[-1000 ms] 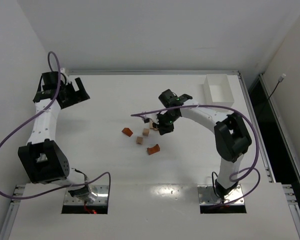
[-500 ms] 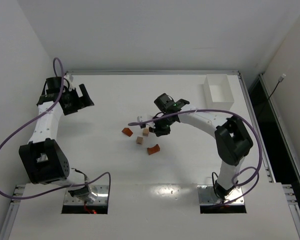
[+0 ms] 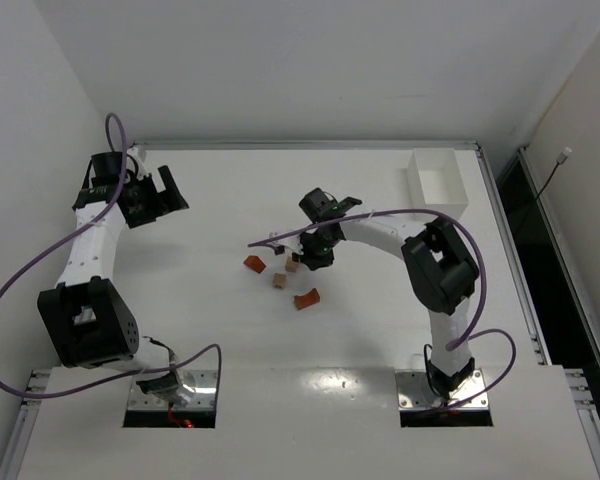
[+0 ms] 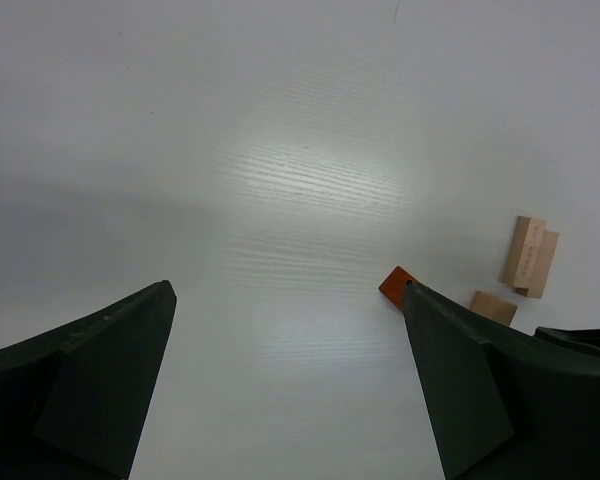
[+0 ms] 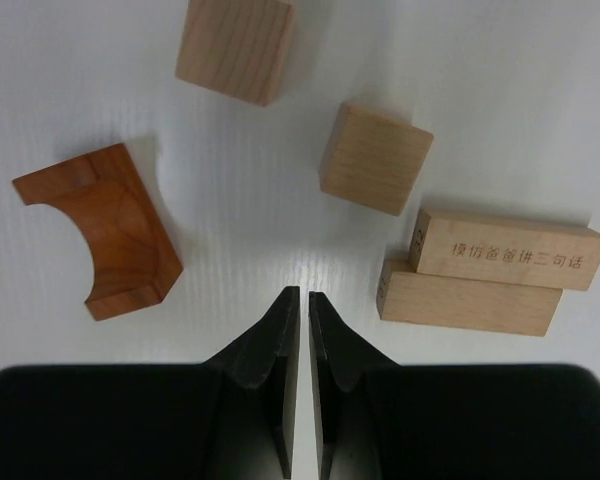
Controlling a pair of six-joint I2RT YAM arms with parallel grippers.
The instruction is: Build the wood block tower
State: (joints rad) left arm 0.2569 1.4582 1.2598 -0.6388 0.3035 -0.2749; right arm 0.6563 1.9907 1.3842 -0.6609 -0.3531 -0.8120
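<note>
White table (image 3: pixel 220 330), wood blocks (image 5: pixel 374 160) scattered mid-surface, no tower yet. Right gripper (image 5: pixel 300 296) hovers among them, fingers pinched together, empty, likely to nudge pieces. Left gripper (image 4: pixel 285 292) gapes wide, empty, parked well apart.

Four tan blocks (image 5: pixel 375 158), two reddish-orange blocks (image 5: pixel 105 230), one white box (image 3: pixel 438 186)

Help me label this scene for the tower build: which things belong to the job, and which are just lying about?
Job: orange arch, tan cube, tan block, pair of tan bars, small orange block.
Lying about: white box.
</note>
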